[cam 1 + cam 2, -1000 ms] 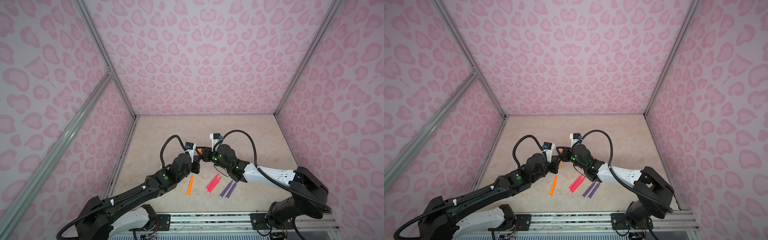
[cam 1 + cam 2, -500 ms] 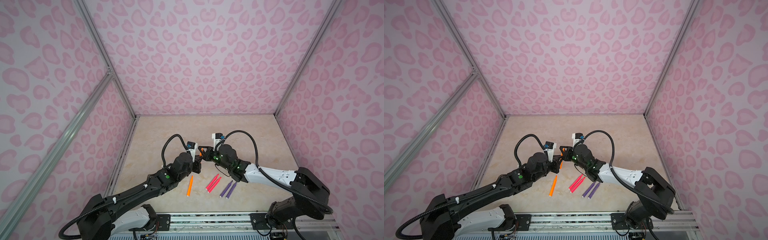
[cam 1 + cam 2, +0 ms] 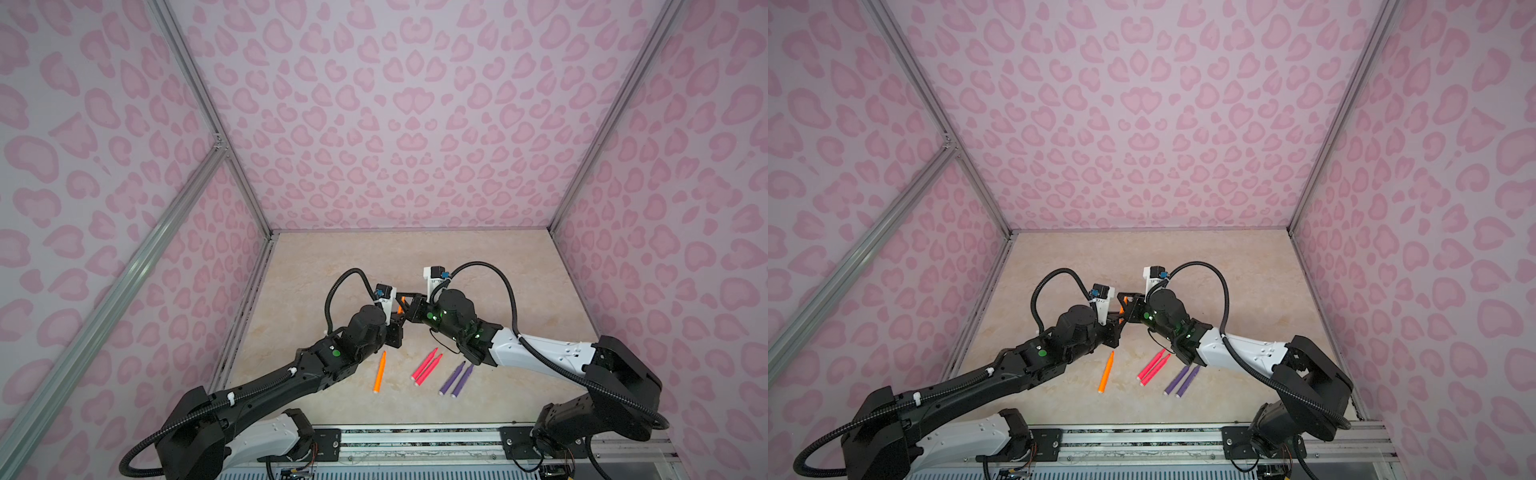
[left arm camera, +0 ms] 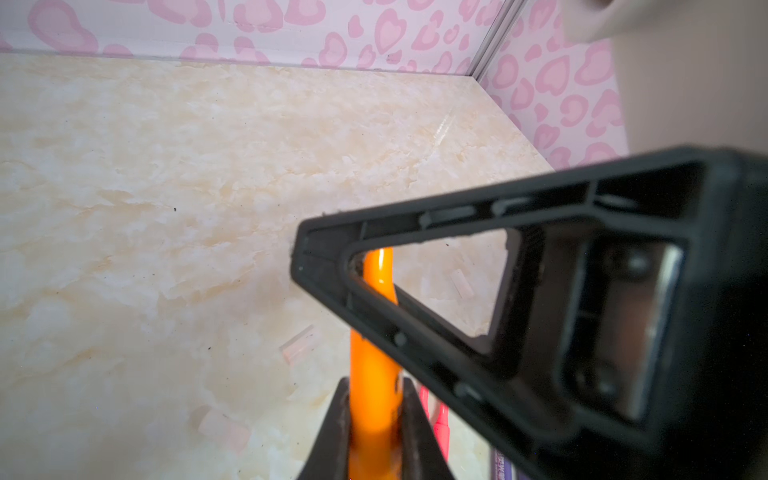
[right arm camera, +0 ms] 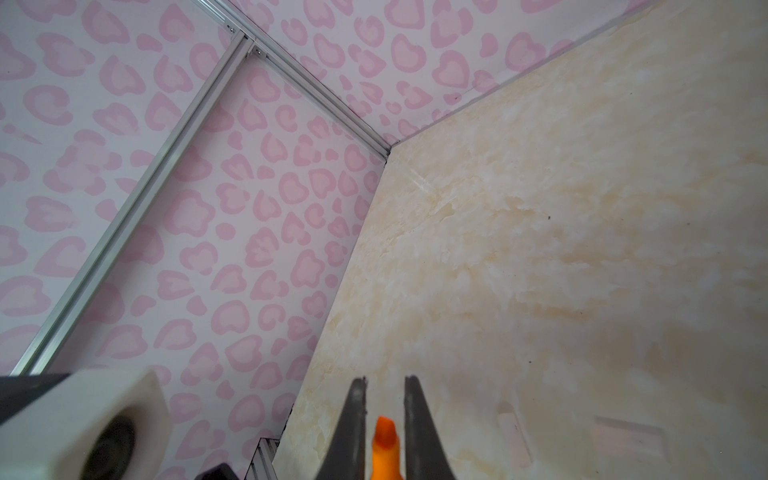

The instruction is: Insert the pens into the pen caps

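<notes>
**Orange Pen Held Between Both Grippers Above Mid-Tabletop**

1. Position. In both top views the two grippers meet tip to tip above the middle of the tabletop (image 3: 478,257). A short stretch of orange shows between them.

2. Left gripper (image 4: 374,388). The jaws are pressed onto the barrel of the held orange pen (image 4: 372,357), with one finger on each side. The pen runs on past the fingertips and behind a finger of the right gripper.

3. Right gripper (image 5: 384,381). The jaws are drawn close together, and the orange end of the held pen sits between the fingers. A thin gap shows on each side of that end. Whether a clear cap fills the gap cannot be told.

4. Pens on the tabletop. Five pens lie flat near the front edge, tips toward the back edge and leaning slightly right.
   - The loose orange pen (image 3: 380,372) lies left of centre and apart from the others.
   - The pink-red pens (image 3: 426,368) lie side by side at centre.
   - The purple pens (image 3: 457,379) lie side by side just right of the pink-red pair, with their tips close to the right arm.

5. Pen caps (image 4: 300,347). In the wrist views several faint clear caps lie flat on the tabletop, apart from one another. In the top views they are too faint to place against the edges.
</notes>
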`<action>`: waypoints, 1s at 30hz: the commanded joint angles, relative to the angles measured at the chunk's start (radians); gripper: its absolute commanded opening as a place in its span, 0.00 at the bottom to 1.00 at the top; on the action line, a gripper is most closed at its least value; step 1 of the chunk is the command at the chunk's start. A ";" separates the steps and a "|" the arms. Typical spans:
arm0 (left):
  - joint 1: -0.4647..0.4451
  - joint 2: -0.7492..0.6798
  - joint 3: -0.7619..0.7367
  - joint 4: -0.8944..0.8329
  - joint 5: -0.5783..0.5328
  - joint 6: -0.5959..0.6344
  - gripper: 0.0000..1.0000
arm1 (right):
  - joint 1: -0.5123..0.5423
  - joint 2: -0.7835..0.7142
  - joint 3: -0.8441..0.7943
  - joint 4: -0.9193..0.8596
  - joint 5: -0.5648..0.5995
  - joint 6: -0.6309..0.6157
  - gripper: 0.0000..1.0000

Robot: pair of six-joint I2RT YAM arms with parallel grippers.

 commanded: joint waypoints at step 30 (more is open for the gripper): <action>0.264 -0.303 -0.160 -0.220 -0.448 -0.269 0.04 | -0.053 0.044 0.001 -0.153 0.202 -0.275 0.54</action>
